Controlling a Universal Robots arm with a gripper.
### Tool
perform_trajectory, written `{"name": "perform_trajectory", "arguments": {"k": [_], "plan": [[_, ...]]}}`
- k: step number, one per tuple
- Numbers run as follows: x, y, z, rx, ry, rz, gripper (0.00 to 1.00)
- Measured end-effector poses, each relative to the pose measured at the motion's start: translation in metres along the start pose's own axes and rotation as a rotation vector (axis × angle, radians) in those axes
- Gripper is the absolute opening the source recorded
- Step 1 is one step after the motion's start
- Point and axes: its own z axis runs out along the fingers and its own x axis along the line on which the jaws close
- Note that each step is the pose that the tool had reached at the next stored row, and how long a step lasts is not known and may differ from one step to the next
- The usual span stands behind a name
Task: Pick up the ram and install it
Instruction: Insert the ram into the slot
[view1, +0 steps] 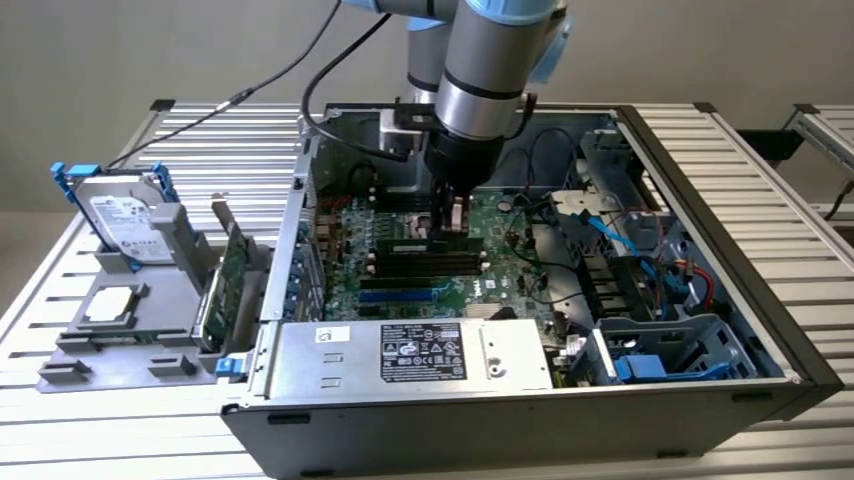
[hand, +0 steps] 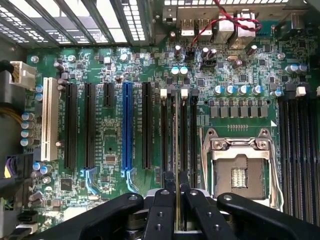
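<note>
The ram (hand: 176, 135) is pinched edge-on between jaws closed almost fully; it is held along the black memory slots (hand: 164, 135) (beside the processor socket (hand: 239, 172)) of the motherboard (hand: 107, 145).

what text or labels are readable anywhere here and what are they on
No text reads clearly.
White label on the power supply: print and symbols, too small to read.
Label on the hard drive: too small to read.
White markings on the motherboard: too small to read.
</note>
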Motion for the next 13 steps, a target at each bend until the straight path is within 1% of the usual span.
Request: {"name": "perform_trajectory", "arguments": {"k": [3, 5, 9, 13], "plan": [[0.0002, -0.0003, 0.0023, -0.003, -0.0001, 0.002, 0.14], [0.0003, -0.0005, 0.004, -0.0043, 0.0009, 0.002, 0.14], [0.0008, -0.001, 0.007, -0.0055, 0.0034, 0.003, 0.14], [0.002, -0.0011, 0.0071, -0.0055, 0.0035, 0.003, 0.14]]}}
